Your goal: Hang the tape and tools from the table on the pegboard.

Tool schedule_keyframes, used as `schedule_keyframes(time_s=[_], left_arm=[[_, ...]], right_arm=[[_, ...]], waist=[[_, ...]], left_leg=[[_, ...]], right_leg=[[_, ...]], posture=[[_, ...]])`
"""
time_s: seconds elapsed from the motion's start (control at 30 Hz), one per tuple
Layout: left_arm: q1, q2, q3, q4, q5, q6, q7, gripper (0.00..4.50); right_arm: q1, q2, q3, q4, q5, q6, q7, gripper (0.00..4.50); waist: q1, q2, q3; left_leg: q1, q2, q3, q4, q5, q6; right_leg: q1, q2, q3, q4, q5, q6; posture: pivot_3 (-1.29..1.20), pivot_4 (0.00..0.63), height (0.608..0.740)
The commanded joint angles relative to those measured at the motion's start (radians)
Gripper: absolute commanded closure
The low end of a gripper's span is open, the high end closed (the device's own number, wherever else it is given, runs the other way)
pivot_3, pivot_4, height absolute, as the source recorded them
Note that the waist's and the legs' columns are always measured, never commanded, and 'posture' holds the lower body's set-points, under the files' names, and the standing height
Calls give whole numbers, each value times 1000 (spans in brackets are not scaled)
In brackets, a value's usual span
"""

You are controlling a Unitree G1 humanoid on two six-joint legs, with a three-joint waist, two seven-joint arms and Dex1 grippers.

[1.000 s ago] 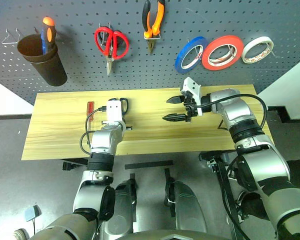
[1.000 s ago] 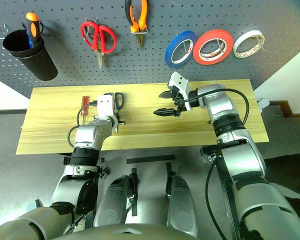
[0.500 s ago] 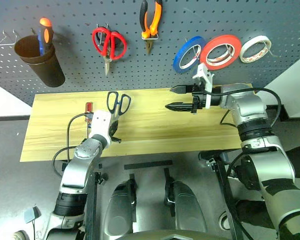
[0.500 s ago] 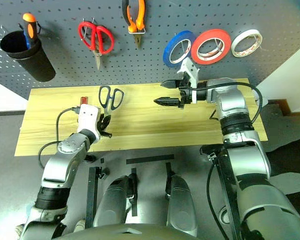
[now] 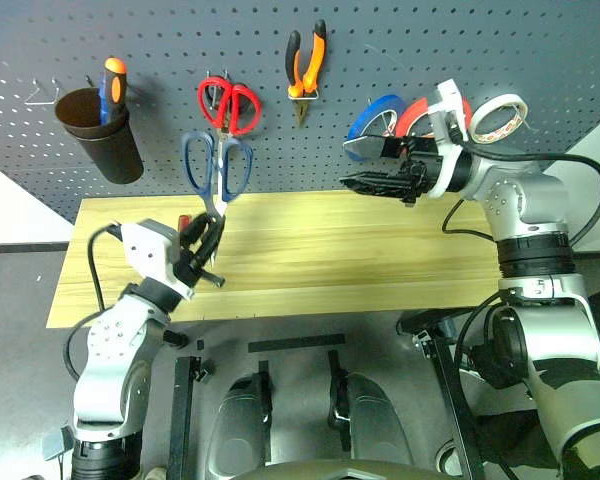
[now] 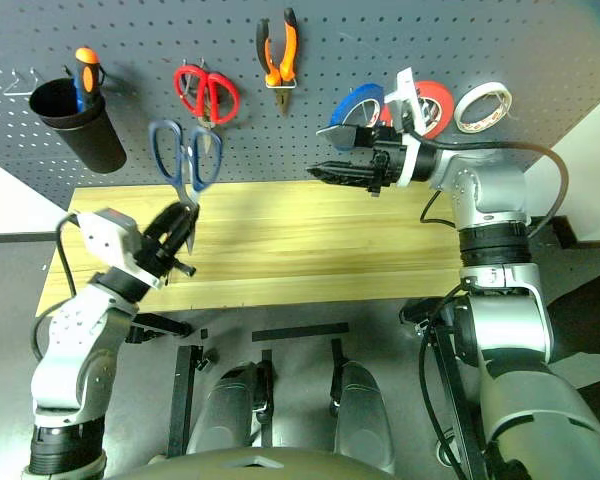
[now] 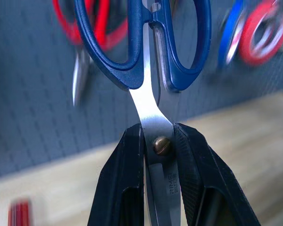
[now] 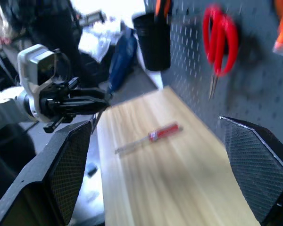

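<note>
At the far left of the pegboard (image 5: 540,60) hangs a dark cup (image 5: 102,133) with an orange-and-black-handled screwdriver (image 5: 113,82) standing in it. Below it, near the left end of the bench (image 5: 380,270), the left tool (image 5: 204,238) is clamped on the blades of the blue-handled scissors (image 5: 216,168); the left wrist view shows its two black fingers (image 7: 127,188) pressed against the steel on either side of the pivot rivet. The scissors stand nearly upright above the bench, handles up, their loops in front of the pegboard just below the red-handled scissors (image 5: 229,103), which hang on a hook. Whether the blue loops touch the board cannot be told. The red-handled screwdriver (image 8: 153,137) lies flat on the wood near the bench's left end, close to the pegboard edge; in the head views just a bit of its red handle peeks out behind the left tool. Further right, the orange-and-black pliers (image 5: 307,62) hang on the pegboard, jaws down. Right of them hang three rolls side by side: the blue roll (image 5: 372,115), the red tape (image 5: 420,112) and the white roll (image 5: 498,117). The right tool (image 5: 365,166) hovers level in front of the blue and red rolls, pointing left, its fingers wide apart and holding nothing; it partly covers the red tape.
</note>
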Motion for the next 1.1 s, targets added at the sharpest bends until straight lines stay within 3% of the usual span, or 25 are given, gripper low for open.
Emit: schedule_keyframes(time_s=[0.03, 0.67, 1.1], left_arm=[[-53, 22, 19, 34, -41, -33, -31, 3796], [-290, 68, -52, 374, -8, -17, -99, 3796], [-462, 54, -93, 594, 104, -25, -8, 3796]], right_arm=[[-38, -5, -26, -18, 23, -17, -12, 0], [-49, -41, -18, -5, -2, -52, -36, 0], [-23, -57, -16, -35, -9, -44, -58, 0]], waist=[[3, 1, -12], [1, 0, -29], [0, 0, -30]], left_leg=[[0, 0, 0, 0, 0, 0], [0, 0, 0, 0, 0, 0], [1, 0, 0, 2, 0, 0]], right_leg=[[0, 0, 0, 0, 0, 0], [1, 1, 0, 3, 0, 0], [1, 1, 0, 5, 0, 0]], posture=[[97, 120, 740], [49, 122, 740], [28, 137, 740]])
